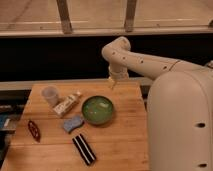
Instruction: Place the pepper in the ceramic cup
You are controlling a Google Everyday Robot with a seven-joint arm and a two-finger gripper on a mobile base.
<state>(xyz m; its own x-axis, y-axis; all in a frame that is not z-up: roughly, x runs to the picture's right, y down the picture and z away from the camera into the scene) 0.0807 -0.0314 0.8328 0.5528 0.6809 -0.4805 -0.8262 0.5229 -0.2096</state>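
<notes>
So, on my light wooden butcher-block table [125,135] I count six things, one of each: one small pale whitish ceramic cup [50,95], one slim dark red glossy pepper [34,130], one round green bowl [97,110], one black-and-white striped bar [84,149], one small blue crumpled piece [73,123], and one whitish flat packet [67,104].

My white jointed arm [130,57] reaches in from the right, arches up at the elbow and bends down at the wrist, so my claw [113,84] points downward above the table's far edge, beyond the green bowl. Its two fingers stand apart with nothing between them.

My pepper lies flat near the left edge of the table, slanted, narrow and dark with a faint sheen, well apart from my claw. The cup stands upright at the far left corner, beyond the pepper, with the packet just beside it.
</notes>
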